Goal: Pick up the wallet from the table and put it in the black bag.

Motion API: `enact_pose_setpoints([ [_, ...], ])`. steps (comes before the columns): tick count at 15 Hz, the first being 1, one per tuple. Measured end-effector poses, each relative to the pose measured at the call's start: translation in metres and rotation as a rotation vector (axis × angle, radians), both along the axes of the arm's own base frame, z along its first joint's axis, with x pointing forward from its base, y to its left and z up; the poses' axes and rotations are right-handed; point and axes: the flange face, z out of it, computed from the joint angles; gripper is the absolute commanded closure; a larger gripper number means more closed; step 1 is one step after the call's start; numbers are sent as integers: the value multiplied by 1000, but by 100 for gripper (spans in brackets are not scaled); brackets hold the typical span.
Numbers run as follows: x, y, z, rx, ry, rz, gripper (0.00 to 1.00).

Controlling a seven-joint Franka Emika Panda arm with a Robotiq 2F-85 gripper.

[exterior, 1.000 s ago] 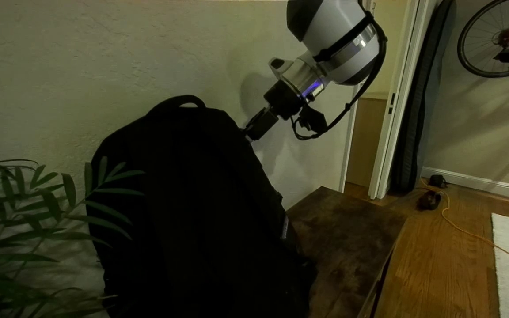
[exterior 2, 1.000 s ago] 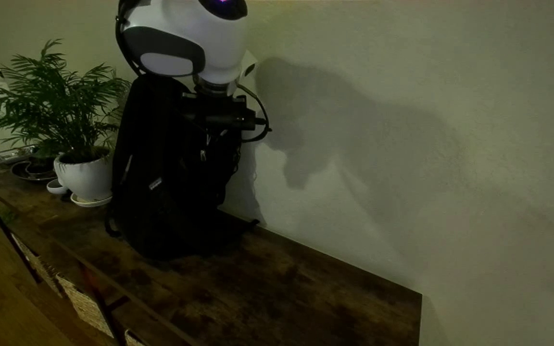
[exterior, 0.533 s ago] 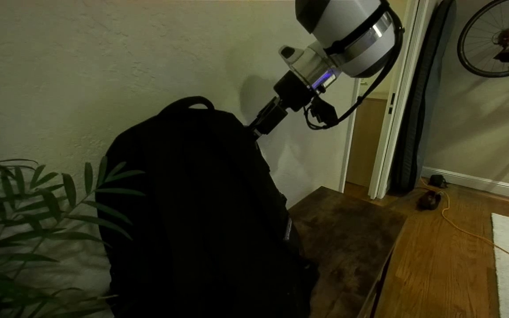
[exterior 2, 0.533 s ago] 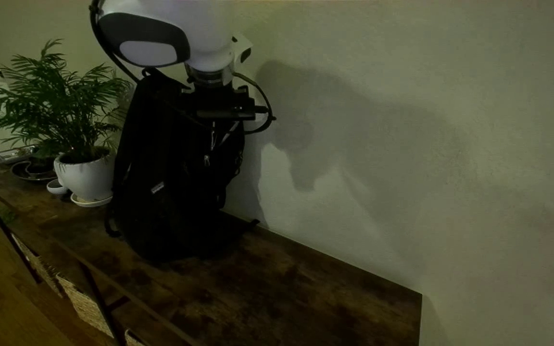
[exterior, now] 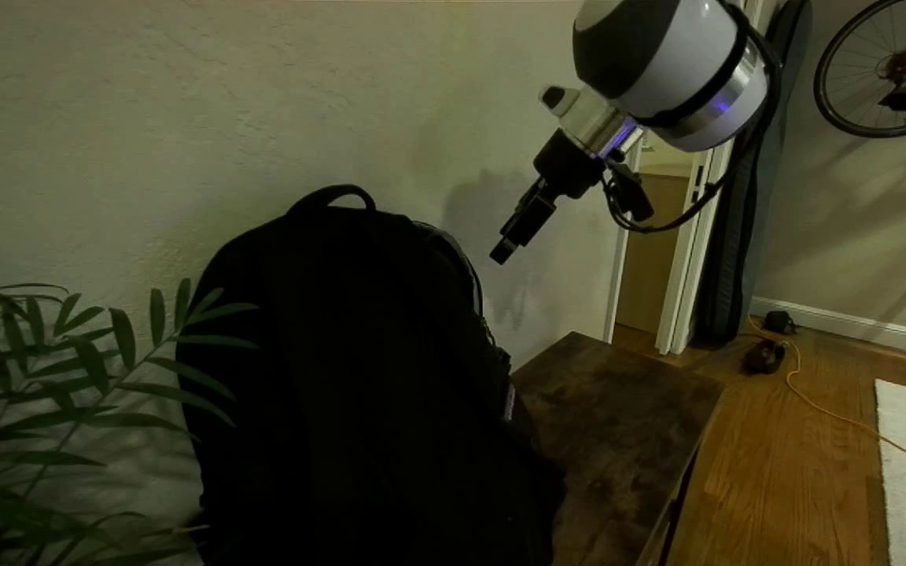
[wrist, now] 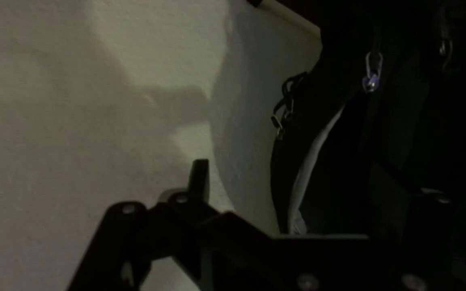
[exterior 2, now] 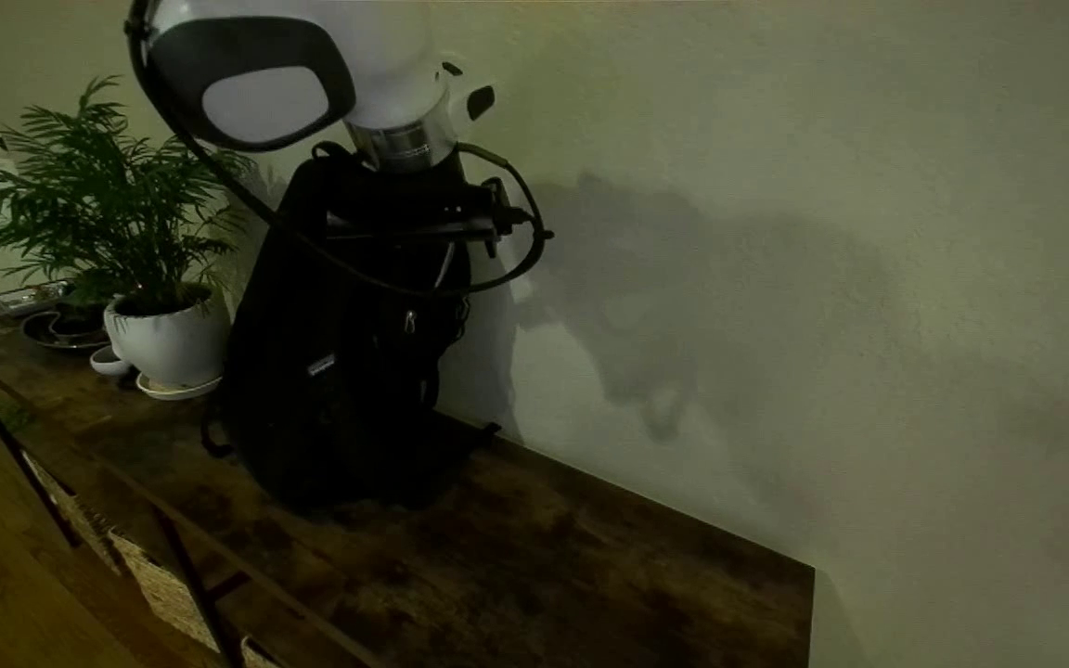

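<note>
The black bag [exterior: 343, 377] stands upright on the brown table [exterior 2: 572, 566], close against the wall. In the wrist view an unzipped gap with a pale inner edge [wrist: 312, 157] runs down the black bag [wrist: 293, 161]. My gripper [exterior: 502, 251] hangs beside the bag's top, apart from it in that exterior view. Seen from the wrist, the fingers [wrist: 199, 178] are wide apart with nothing held between them. The wallet is hidden or out of view. A small pale patch [wrist: 298, 224] shows low in the gap; I cannot tell what it is.
A potted plant [exterior 2: 168, 339] stands beside the bag, and its leaves [exterior: 91, 362] reach in front of the bag in an exterior view. The wall [exterior 2: 776, 278] rises along the table's back edge. A cable [exterior 2: 534, 213] loops off the wrist.
My gripper has drawn back from the bag's upper opening, where its tips were hidden behind the bag, and the arm has moved away. The bag's top has shifted slightly. The jaws stay open.
</note>
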Motion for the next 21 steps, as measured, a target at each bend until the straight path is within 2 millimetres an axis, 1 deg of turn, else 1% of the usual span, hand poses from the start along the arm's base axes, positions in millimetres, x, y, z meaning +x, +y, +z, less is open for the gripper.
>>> enact_pose_setpoints([
  [4, -13, -25, -5, -65, 66, -112, 0],
  [9, -31, -72, -25, -189, 199, -284, 0],
  [10, -33, -78, -27, -215, 239, -316, 0],
  [11, -35, -78, -29, -238, 286, -347, 0],
  [12, -36, -75, -31, -258, 335, -375, 0],
  [13, -37, -67, -32, -272, 390, -398, 0],
  [17, -38, -27, -38, -298, 621, -455, 0],
  [18, -38, -19, -39, -295, 670, -465, 0],
  [21, -37, -12, -38, -275, 775, -483, 0],
])
